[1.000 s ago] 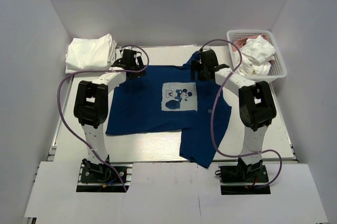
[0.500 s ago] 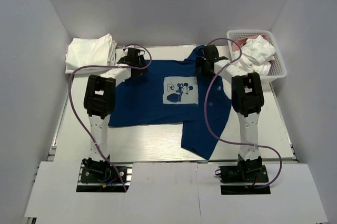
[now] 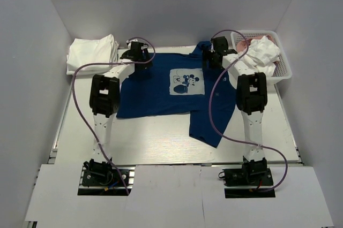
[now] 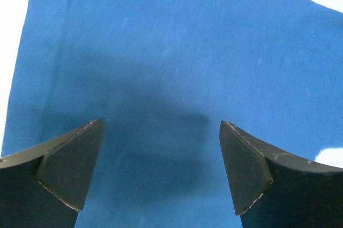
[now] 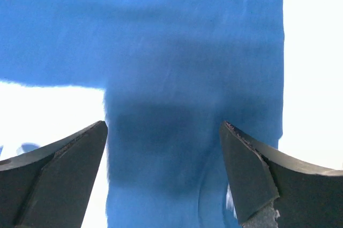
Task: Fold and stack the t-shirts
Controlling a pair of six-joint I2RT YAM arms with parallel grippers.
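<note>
A navy t-shirt [image 3: 161,91] with a white square chest print [image 3: 187,81] lies spread on the table, and one part hangs toward the front right. My left gripper [image 3: 135,57] is at its far left edge, and my right gripper [image 3: 213,57] is at its far right edge near the collar. In the left wrist view the gripper [image 4: 161,169] is wide open over flat blue cloth [image 4: 177,62]. In the right wrist view the gripper [image 5: 163,172] is wide open over a strip of blue cloth [image 5: 177,51]. Neither holds anything.
A folded white t-shirt stack [image 3: 92,53] sits at the back left corner. A white lattice basket [image 3: 284,70] at the back right holds a crumpled white tee [image 3: 261,55] and a pink one [image 3: 244,41]. Grey walls enclose the table on three sides.
Both arms have stretched farther toward the back. The navy shirt has slid with them toward the far edge of the table.
</note>
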